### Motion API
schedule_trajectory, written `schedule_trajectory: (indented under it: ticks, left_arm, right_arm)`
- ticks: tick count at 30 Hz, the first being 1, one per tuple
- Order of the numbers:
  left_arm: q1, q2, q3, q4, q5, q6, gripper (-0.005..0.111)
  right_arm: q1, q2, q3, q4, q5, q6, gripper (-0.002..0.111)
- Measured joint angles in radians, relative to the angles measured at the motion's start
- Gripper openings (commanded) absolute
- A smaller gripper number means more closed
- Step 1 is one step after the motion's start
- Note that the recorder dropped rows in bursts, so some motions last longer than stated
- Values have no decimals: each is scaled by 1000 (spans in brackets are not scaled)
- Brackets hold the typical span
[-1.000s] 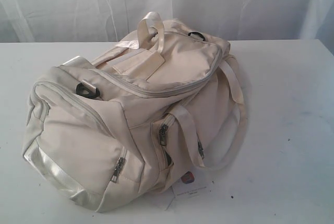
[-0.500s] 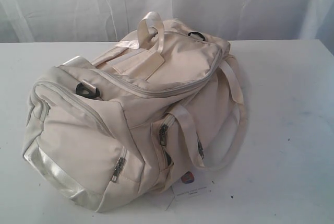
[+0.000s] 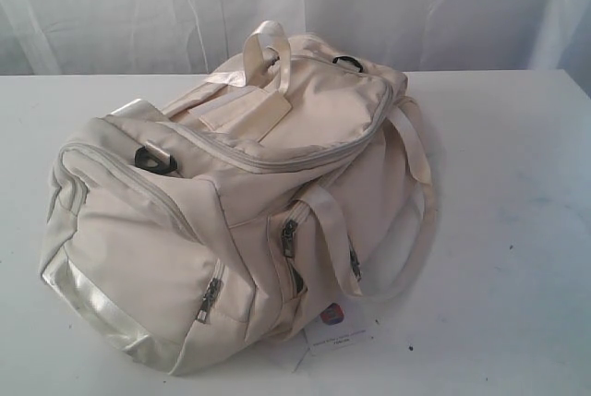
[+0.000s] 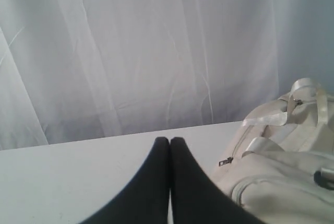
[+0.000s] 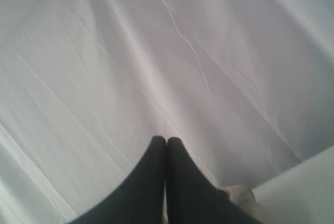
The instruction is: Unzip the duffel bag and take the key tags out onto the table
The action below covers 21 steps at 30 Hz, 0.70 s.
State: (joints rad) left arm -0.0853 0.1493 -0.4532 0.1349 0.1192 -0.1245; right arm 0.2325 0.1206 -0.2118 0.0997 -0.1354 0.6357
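Lying just beside left jaws: the duffel bag (image 4: 282,174).

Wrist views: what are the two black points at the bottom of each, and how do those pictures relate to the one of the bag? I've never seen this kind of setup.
This is a robot with two arms, each ending in a two-fingered gripper. The overall picture comes from a camera off the arms, and no arm shows in it. It shows a cream duffel bag lying on a white table, its top zipper closed, a paper label at its near edge and a white curtain behind. The other two pictures come from cameras on the wrists. The black points are the grippers seen from behind: the left gripper, with one end of the bag nearby, and the right gripper, facing mostly curtain. Both are shut and hold nothing. No key tags can be seen.
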Motion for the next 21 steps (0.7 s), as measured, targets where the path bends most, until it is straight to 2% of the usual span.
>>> schedule_trajectory:
  ticks: [4,6,9,11,13,17,21]
  left_arm:
    - [0,159,-91,-16,-25,-20,0]
    - [0,253,-146,-45,-22,-26,0]
    - [-6,403,-246,-102,50,-20,0]
    - [-24,522,-321,-169,143,50,0]
    - [-47,634,-388,-275,247,177,0]
    - [-87,893,-569,-630,489,544,0]
    - [-97,1093,-724,-958,601,768,0]
  right_arm:
    - [4,203,-167,-23,127,-25,0]
    - [14,336,-284,-44,207,-99,0]
    - [36,531,-467,-56,353,-251,0]
    - [52,668,-584,-53,461,-342,0]
    - [62,791,-711,-38,543,-426,0]
    - [71,1038,-928,27,707,-576,0]
    - [71,1222,-1095,41,864,-650,0]
